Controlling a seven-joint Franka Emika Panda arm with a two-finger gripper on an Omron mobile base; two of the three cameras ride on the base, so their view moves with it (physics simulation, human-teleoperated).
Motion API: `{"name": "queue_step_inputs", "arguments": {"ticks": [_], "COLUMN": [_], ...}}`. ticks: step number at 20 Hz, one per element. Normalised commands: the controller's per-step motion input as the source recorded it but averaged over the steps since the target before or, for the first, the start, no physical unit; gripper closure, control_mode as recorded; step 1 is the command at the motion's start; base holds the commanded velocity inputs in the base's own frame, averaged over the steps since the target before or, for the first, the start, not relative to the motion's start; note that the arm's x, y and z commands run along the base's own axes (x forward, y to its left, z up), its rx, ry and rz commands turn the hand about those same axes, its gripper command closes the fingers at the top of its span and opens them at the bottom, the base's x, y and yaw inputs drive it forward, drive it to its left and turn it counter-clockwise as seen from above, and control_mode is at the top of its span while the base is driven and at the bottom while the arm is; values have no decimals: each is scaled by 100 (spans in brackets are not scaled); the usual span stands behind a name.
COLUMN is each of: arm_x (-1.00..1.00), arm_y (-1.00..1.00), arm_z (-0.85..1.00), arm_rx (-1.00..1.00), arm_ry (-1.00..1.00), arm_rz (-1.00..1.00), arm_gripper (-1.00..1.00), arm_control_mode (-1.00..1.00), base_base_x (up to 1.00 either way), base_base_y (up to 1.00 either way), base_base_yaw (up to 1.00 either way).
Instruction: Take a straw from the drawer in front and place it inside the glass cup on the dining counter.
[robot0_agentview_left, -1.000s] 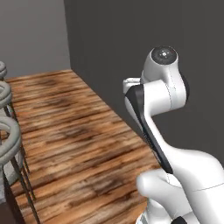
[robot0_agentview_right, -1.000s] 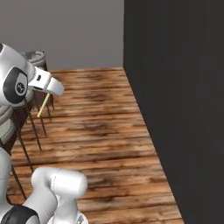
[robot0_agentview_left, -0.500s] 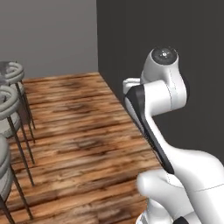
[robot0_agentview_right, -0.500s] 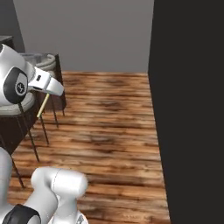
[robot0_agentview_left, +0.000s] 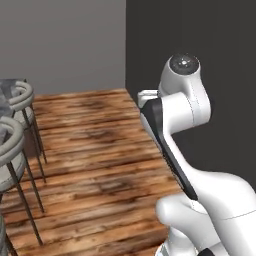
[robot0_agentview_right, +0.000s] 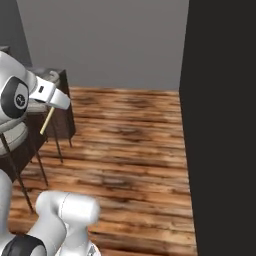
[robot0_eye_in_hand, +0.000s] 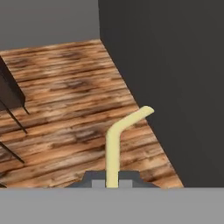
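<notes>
One straw (robot0_eye_in_hand: 114, 144) sat clamped between the fingers of the gripper (robot0_eye_in_hand: 112, 180), bent end outward (carried high over the wood floor (robot0_eye_in_hand: 65, 96), presumably for transit to the glass cup).

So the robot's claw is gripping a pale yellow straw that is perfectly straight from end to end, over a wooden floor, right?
Not quite. The straw has a bent top end, not straight throughout; the hand view shows the bend clearly. The rest holds: the gripper is shut on it, above the wooden floor.
</notes>
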Motion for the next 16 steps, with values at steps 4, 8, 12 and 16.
{"name": "queue_step_inputs", "arguments": {"ticks": [4, 8, 12, 16], "arm_x": [0, 0, 0, 0], "arm_y": [0, 0, 0, 0], "arm_z": [0, 0, 0, 0], "arm_rx": [0, 0, 0, 0], "arm_ry": [0, 0, 0, 0], "arm_rz": [0, 0, 0, 0], "arm_gripper": [100, 100, 100, 100], "arm_control_mode": [100, 100, 100, 100], "base_base_x": [100, 100, 100, 100], "base_base_y": [-27, -38, -44, -43], "base_base_yaw": [16, 23, 26, 27]}}
